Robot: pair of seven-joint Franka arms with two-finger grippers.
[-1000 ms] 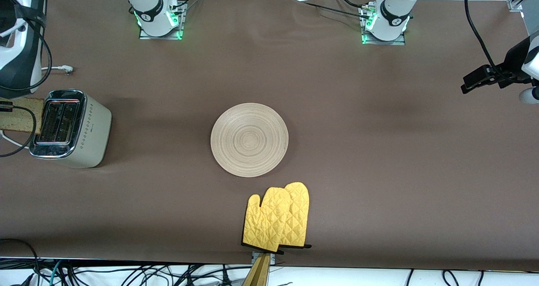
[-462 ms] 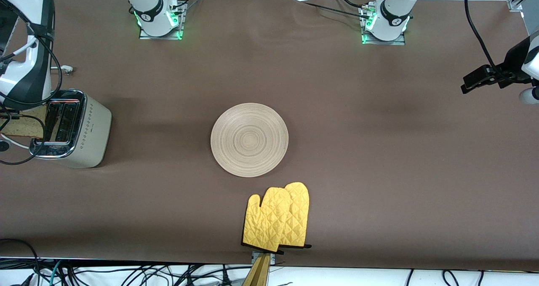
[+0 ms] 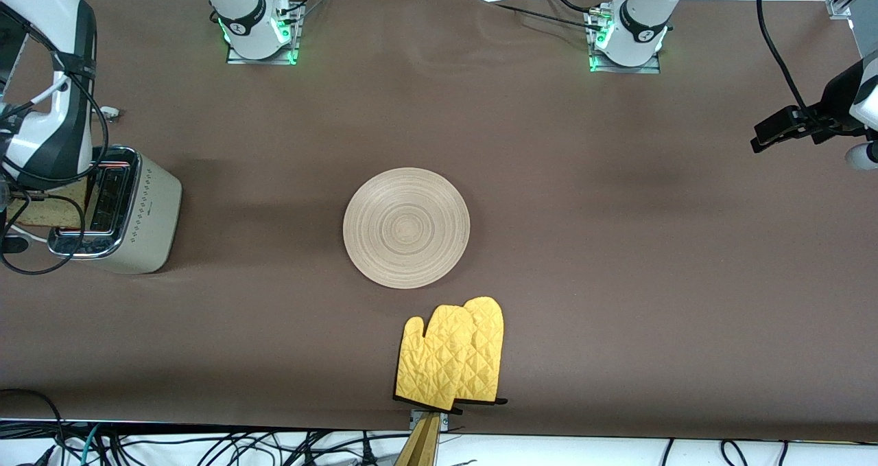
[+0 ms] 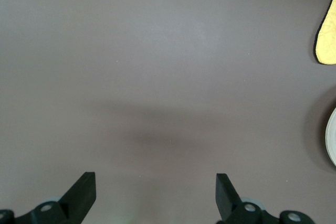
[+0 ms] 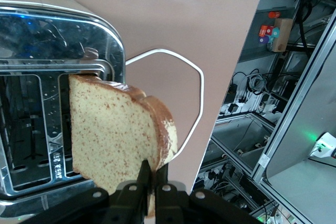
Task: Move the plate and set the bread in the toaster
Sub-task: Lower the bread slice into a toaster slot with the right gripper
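The table carried everything you needed, and the toaster was your landmark, standing at the right arm's end. The plate lay flat well apart from the toaster, toward the table's middle, with a yellow oven mitt nearer the front camera than the plate. Your right hand was pinched tight on one crust edge of the bread, carrying the slice tilted over the toaster's outer edge, not yet lined up with a slot.

Your main risk, as I judged it, was that tilt: lowered so, a corner would have caught the chrome rim and the slice would have jammed or torn. A grip on so thin an edge could also have let the bread swing or slip out beside the toaster, onto its white cord.

Your left hand waited with fingers spread over bare table, far from the toaster.
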